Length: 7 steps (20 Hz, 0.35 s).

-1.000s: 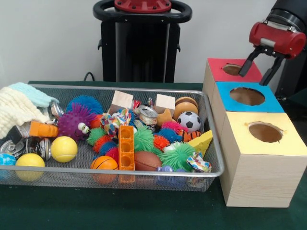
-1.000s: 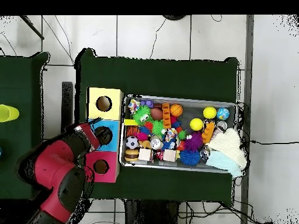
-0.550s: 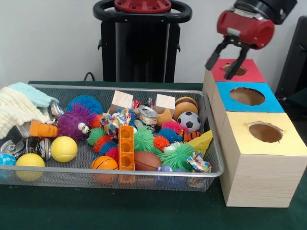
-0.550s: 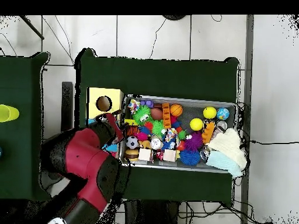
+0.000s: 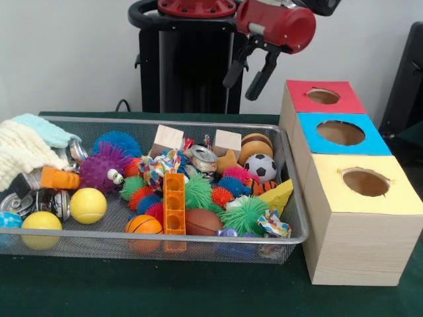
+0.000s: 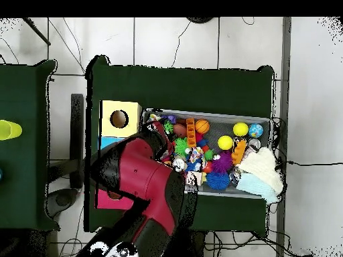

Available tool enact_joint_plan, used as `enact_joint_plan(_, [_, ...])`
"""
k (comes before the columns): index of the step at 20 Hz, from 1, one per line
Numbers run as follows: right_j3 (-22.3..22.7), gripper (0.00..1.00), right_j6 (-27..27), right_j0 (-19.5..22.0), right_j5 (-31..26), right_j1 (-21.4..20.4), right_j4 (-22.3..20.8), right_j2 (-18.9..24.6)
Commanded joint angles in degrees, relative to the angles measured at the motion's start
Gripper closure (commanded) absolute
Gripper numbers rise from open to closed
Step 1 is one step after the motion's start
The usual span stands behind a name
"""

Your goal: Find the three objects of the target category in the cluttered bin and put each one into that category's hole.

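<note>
We see the gripper (image 5: 250,71) hanging empty in the air, its two dark fingers (image 5: 234,68) spread apart, above the end of the wire mesh bin (image 5: 294,198) nearest the boxes, and well clear of everything in it. From overhead, the red arm (image 6: 137,177) covers the end of the bin nearest the boxes, so the gripper itself is hidden there.

Taking the bin as our landmark, at the bin's far wall stand two pale wooden blocks (image 5: 228,140), with a crushed can (image 5: 203,158) between them and a brown wooden burger-shaped toy (image 5: 255,145) just beside the right-hand block. A soccer ball (image 5: 263,167) lies in front of that toy. In the bin's middle we find spiky rubber balls, among them a green one (image 5: 197,191), an upright orange block tower (image 5: 174,203), a small basketball (image 5: 143,224) and a brown football (image 5: 203,222) against the near wall. A yellow wedge (image 5: 278,196) leans at the end of the bin closest to the boxes. Toward the opposite end sit a purple spiky ball (image 5: 103,168), a blue spiky ball (image 5: 117,141), two yellow balls (image 5: 88,205), and a cream knitted cloth (image 5: 23,151) draped over the rim.

Beside the bin stand three boxes in a row, each with a round hole on top: a red-topped box (image 5: 322,97) farthest back, a blue-topped box (image 5: 340,134) in the middle, and a yellow-topped box (image 5: 365,186) nearest us.
</note>
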<state>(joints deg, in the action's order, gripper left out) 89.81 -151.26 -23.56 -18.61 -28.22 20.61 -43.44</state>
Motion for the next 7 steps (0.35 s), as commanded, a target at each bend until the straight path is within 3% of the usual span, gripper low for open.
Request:
enact_joint_plan(1, [-1.13, 0.00, 7.42, 1.79, 0.35, -2.24, -8.65, 12.38])
enact_joint_plan(7, [-2.89, 0.00, 5.36, 2.70, -1.09, -2.32, -11.31, 13.10])
